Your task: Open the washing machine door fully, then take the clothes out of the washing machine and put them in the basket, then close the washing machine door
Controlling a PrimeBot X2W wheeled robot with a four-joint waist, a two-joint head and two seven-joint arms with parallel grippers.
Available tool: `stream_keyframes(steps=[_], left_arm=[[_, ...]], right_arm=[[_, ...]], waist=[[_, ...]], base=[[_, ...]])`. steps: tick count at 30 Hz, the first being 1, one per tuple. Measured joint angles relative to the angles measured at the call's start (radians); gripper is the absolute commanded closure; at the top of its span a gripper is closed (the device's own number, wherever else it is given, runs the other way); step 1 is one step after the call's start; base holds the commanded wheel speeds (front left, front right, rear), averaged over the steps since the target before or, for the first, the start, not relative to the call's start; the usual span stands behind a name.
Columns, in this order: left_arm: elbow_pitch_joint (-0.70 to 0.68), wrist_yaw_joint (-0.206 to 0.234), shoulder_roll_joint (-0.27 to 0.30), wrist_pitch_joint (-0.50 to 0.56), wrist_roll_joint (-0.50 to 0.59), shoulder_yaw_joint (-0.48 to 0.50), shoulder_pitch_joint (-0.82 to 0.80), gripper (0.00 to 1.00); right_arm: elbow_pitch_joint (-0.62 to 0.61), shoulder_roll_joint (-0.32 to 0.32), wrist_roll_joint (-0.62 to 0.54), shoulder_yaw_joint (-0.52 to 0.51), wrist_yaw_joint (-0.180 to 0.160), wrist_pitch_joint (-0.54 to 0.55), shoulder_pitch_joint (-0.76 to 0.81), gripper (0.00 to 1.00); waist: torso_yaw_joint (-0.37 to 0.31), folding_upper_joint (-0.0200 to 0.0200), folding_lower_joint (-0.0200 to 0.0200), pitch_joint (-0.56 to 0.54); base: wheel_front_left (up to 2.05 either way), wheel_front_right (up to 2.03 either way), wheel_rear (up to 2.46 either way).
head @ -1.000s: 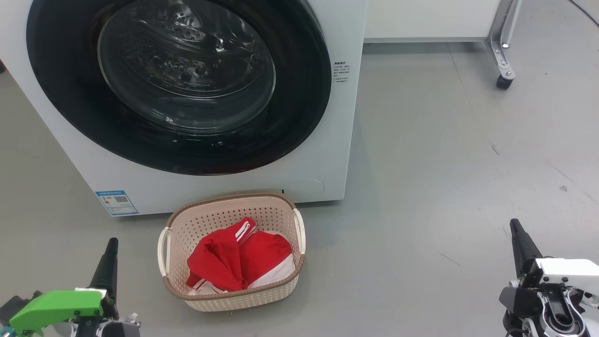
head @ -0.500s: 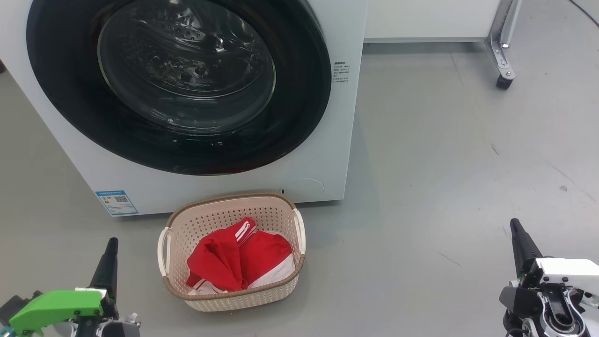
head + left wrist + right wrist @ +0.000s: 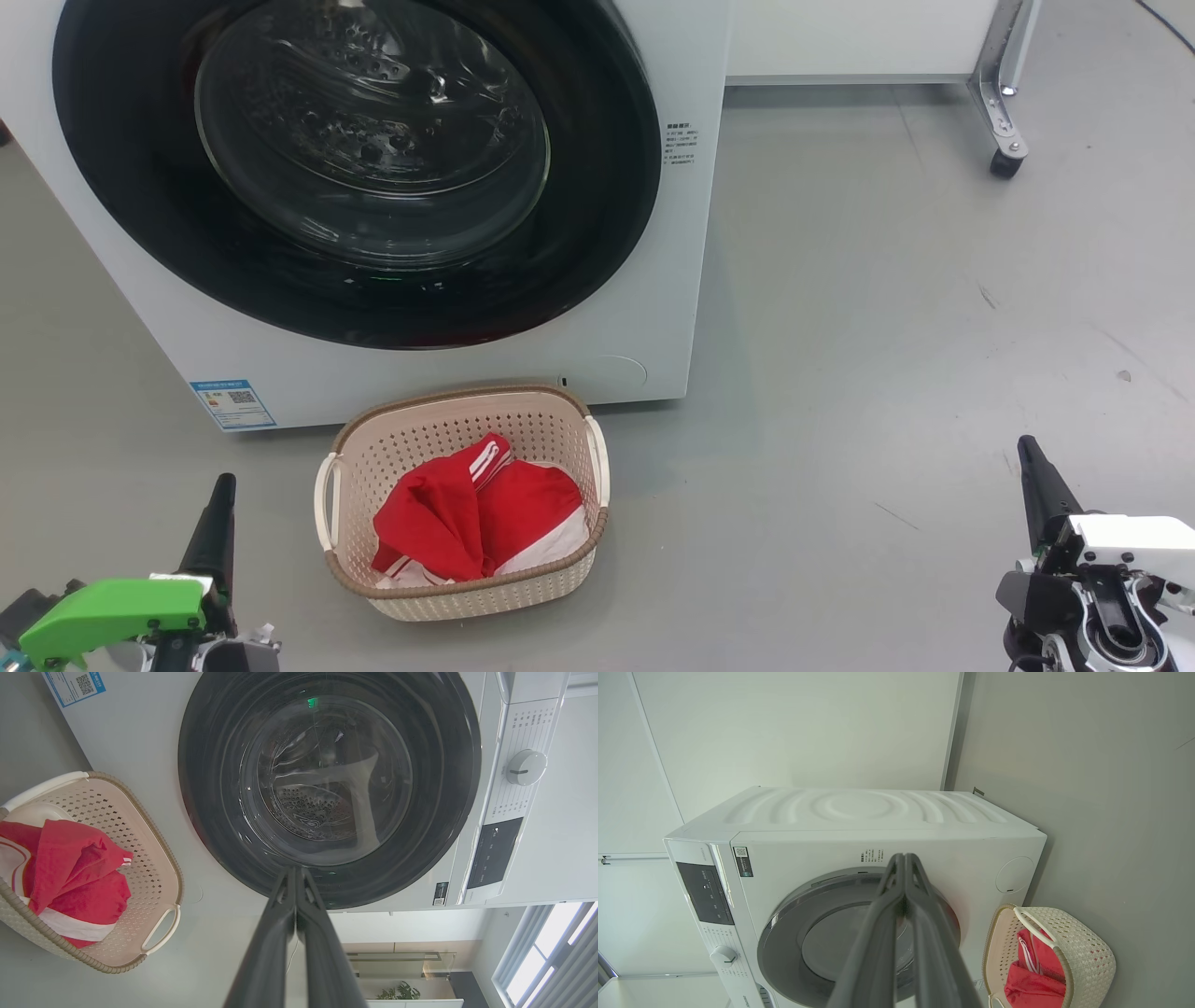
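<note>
The basket (image 3: 425, 439) stands on the grey floor (image 3: 887, 327) just in front of the washing machine (image 3: 672, 280), at six o'clock from the round door. It is cream, with perforated sides, a brown woven-look rim and a white handle at each side. Inside lie the clothes (image 3: 467, 523): a bright red garment, crumpled into a heap, with white stripes poking up at its twelve o'clock and white trim along the lower edge. It fills most of the basket's bottom and sits below the rim.

The washing machine door (image 3: 597, 187) is shut flush against the white front, its wide black rim glossy and the steel drum dimly visible through the bulging glass. A small blue label (image 3: 231, 403) sits at the door's seven o'clock.

The left hand (image 3: 224, 485) hangs at nine o'clock from the basket, clenched, its fingers pressed together. The right hand (image 3: 1027, 450) is well apart at three o'clock, clenched likewise.
</note>
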Motion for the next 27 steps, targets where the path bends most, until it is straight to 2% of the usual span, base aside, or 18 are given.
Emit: stream_keyframes(steps=[27], left_arm=[[-0.001,0.0,0.0,0.0,0.0,0.0,0.0,1.0]], right_arm=[[-0.001,0.002,0.0,-0.001,0.0,0.001,0.0,1.0]], waist=[[0.0,0.0,0.0,0.0]], base=[[0.0,0.0,0.0]])
